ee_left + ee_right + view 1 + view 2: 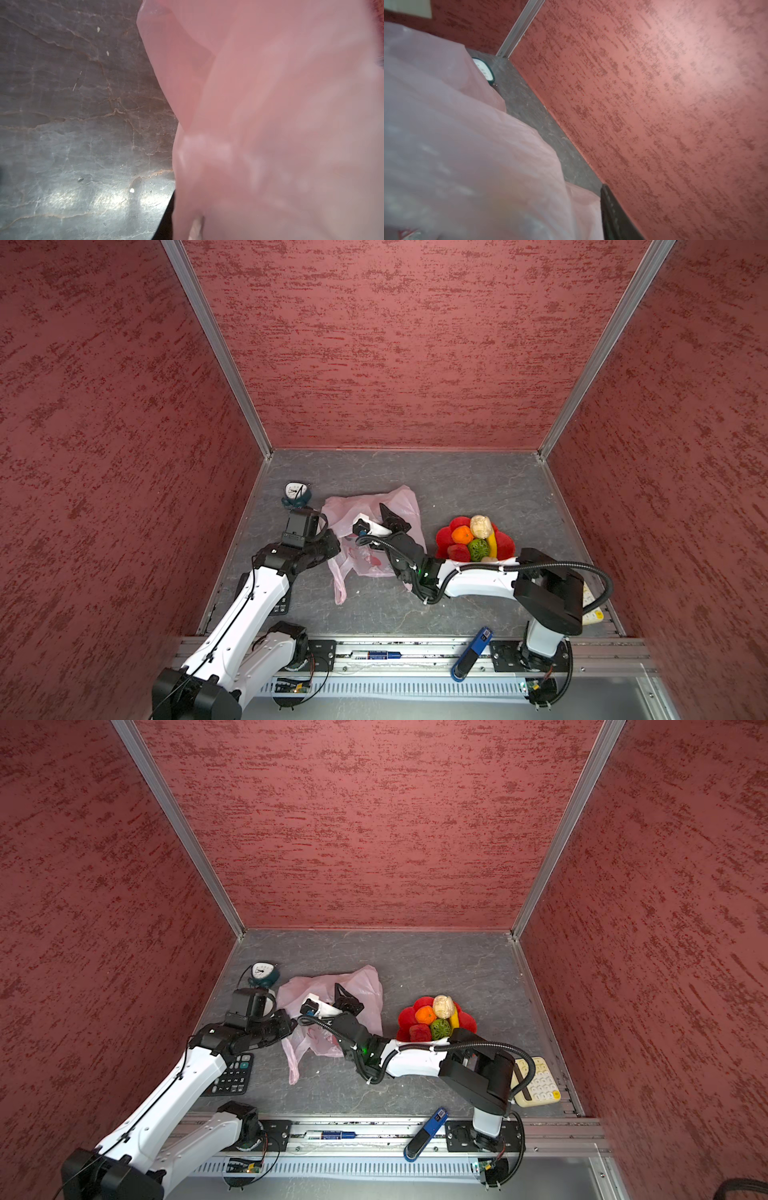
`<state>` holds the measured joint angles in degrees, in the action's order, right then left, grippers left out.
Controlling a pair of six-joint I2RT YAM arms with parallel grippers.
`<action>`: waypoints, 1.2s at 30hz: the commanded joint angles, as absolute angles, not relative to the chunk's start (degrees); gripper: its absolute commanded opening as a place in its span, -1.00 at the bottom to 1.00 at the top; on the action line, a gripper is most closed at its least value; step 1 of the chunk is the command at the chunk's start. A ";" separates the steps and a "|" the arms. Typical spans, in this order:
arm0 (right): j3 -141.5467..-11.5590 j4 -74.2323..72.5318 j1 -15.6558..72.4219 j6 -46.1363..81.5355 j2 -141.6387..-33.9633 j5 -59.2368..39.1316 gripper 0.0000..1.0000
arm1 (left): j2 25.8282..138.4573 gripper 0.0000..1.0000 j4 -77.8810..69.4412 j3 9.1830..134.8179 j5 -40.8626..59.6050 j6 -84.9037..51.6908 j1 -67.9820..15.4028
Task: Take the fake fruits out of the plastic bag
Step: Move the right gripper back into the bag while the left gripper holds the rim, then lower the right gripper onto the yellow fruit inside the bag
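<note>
place: lab robot booth | proof: red wall panels (395, 344), aluminium corner posts (216, 348), arms (249, 601) on mounting rail (419, 649)

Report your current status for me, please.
Left end effector at translucent pink plastic bag, grip unclear. Right end effector open above it. Fake fruits on red flower-shaped plate.

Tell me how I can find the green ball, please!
Seen from above, on the grey table, right of the pink bag, a red flower-shaped plate is piled high. The green ball sits at the pile's near side, between the red strawberry and the yellow banana. It is the only green, bumpy one.
</note>
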<state>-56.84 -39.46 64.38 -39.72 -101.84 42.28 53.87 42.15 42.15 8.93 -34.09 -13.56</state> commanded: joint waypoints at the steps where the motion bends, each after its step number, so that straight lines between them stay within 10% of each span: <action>1: -58.72 -26.97 63.90 -29.12 -99.28 40.97 0.37 | 54.11 -0.63 46.18 43.62 9.94 -33.03 -13.62; 13: -61.83 5.89 67.72 -11.84 -81.09 32.72 0.57 | 61.37 -0.63 53.52 55.04 12.64 -29.27 -13.29; 23: -67.23 14.10 72.63 -10.07 -82.30 21.07 -0.57 | 63.90 -0.63 56.51 60.66 14.62 -29.10 -13.52; 36: -62.81 1.23 67.45 -7.54 -98.07 18.36 -0.82 | 62.58 -0.62 58.75 61.69 14.80 -27.18 -13.43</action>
<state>-62.28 6.72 68.71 -9.21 -97.45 19.53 63.72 58.48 61.30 14.15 -28.53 -13.56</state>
